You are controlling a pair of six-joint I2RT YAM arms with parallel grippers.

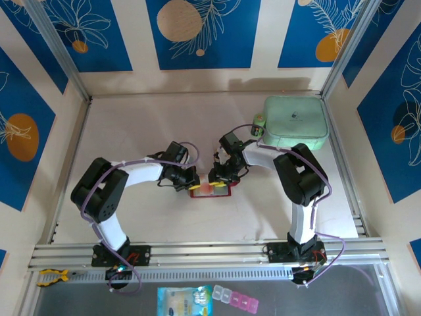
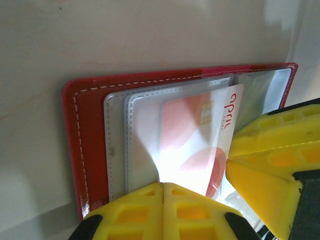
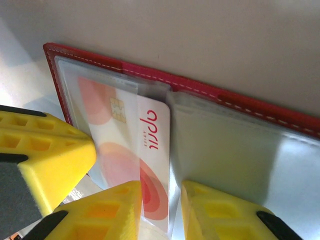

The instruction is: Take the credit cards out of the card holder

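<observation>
Open card holder (image 2: 85, 135), credit card (image 2: 200, 125) part out

left gripper (image 2: 162, 212) pads pressed together, down on the holder's clear pocket; can't tell if anything is pinched; right gripper (image 3: 161, 202) fingers parted at the credit card's end; card pokes from its pocket toward the spine; holder flat on table (image 1: 131, 125) between the arms; mint case (image 1: 296, 122) far right

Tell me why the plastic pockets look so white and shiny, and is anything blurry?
Left wrist: light bounces off the clear pocket over the credit card, leaving a white glare patch; the left gripper's fingers sit close and look soft-edged. Right wrist: the right-hand pocket is washed pale. Top external: evenly lit, but the card holder looks tiny.
</observation>
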